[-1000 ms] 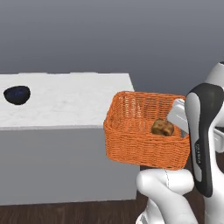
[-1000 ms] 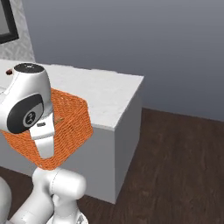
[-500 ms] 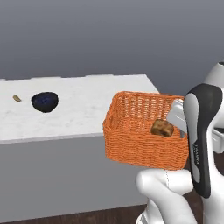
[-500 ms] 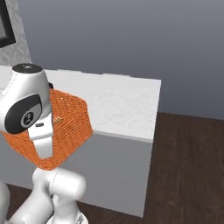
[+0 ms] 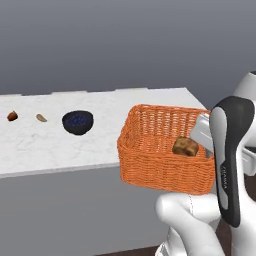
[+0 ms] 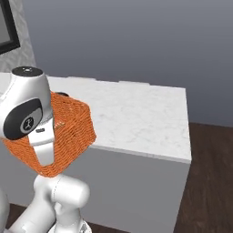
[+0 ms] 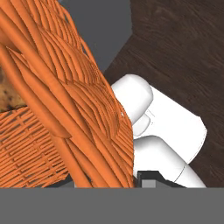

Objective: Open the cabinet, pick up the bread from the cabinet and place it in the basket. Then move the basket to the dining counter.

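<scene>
No words, brand names or numbers can be read anywhere. The arm's dark forearm cover (image 5: 228, 165) carries a thin line of pale lettering running along its length, too small and blurred to make out. A round dark joint cap (image 6: 28, 122) bears a small white emblem, a symbol and not readable text.

The basket (image 5: 162, 165) is bright orange woven wicker; the bread (image 5: 185, 146) inside is golden-brown with darker crust. The counter (image 5: 50, 145) is white marble with faint grey veins over a plain grey base. The bowl (image 5: 77, 122) is dark, holding blue berries
</scene>
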### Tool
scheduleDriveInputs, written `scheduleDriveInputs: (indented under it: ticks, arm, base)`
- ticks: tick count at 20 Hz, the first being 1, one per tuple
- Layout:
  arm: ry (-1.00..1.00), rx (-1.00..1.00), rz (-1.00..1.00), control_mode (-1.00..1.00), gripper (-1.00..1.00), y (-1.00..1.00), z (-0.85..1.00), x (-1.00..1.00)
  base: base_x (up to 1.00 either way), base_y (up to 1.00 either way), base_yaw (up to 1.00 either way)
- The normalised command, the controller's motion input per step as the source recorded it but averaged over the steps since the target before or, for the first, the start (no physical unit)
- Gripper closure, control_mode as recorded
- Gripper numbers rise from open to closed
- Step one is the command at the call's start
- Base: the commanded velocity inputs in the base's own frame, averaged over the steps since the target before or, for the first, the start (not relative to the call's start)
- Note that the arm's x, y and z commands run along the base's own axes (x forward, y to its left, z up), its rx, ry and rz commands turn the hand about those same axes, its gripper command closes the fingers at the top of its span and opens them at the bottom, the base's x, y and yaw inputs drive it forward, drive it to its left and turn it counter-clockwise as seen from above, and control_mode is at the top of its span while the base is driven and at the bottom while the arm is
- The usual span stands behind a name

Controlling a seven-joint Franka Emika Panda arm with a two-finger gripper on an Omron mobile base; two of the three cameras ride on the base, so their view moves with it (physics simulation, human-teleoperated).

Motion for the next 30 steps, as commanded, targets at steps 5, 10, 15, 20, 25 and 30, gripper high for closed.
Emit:
scheduleDriveInputs:
  ticks: [5, 10, 15, 20, 25, 30]
  arm:
    - [0.00, 0.00, 0.00, 1.00, 1.00, 0.00, 0.00, 0.00]
    - [0.00, 0.00, 0.00, 1.00, 1.00, 0.00, 0.00, 0.00]
    - [0.00, 0.00, 0.01, -1.00, 1.00, -0.02, 0.00, 0.37]
    - [0.00, 0.00, 0.08, -1.00, 1.00, -0.14, -0.03, 0.84]
    - [0.00, 0.00, 0.05, -1.00, 1.00, -0.32, -0.26, 1.00]
    - [0.00, 0.00, 0.00, -1.00, 1.00, -0.53, -0.51, 1.00]
  base:
    - [0.74, 0.33, -0.01]
    - [0.49, 0.00, 0.00]
    - [0.20, 0.00, 0.00]
    - [0.00, 0.00, 0.00]
    - [0.00, 0.00, 0.00]
    - [0.00, 0.00, 0.00]
